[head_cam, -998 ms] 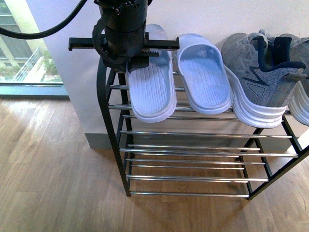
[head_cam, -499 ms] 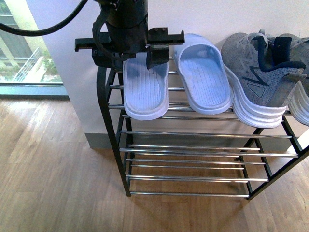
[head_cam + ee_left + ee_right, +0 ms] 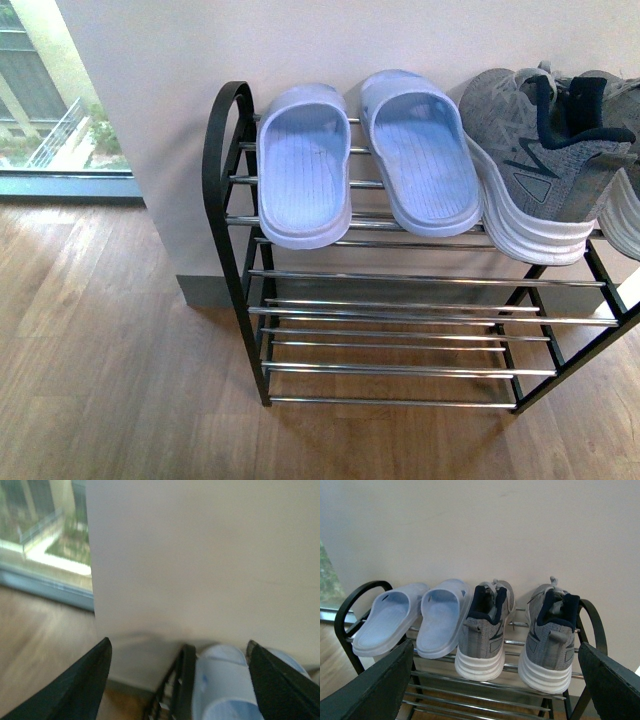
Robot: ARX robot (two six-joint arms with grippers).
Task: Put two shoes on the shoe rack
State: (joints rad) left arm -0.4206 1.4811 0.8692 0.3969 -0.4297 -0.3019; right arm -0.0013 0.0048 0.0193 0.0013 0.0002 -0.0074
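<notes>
Two grey knit sneakers with white soles stand side by side on the top tier of the black shoe rack (image 3: 592, 625), heels toward me: one (image 3: 482, 630) beside the sandals, the other (image 3: 547, 640) at the rack's far end. In the front view two sneakers show at the right, the second cut off by the edge, and the rack (image 3: 222, 190) fills the middle. My right gripper (image 3: 497, 680) is open and empty, back from the rack. My left gripper (image 3: 180, 680) is open and empty near the rack's rounded end (image 3: 185, 680). Neither arm shows in the front view.
Two pale blue slide sandals (image 3: 300, 175) (image 3: 420, 150) lie on the top tier left of the sneakers. The lower chrome bars (image 3: 400, 340) are bare. A cream wall (image 3: 400, 40) stands behind the rack, with wood floor (image 3: 100, 350) and a window (image 3: 40, 90) to the left.
The left arm, which hung over the left sandal, has pulled back out of the front view. The left sandal now lies free and straighter on the top tier.
</notes>
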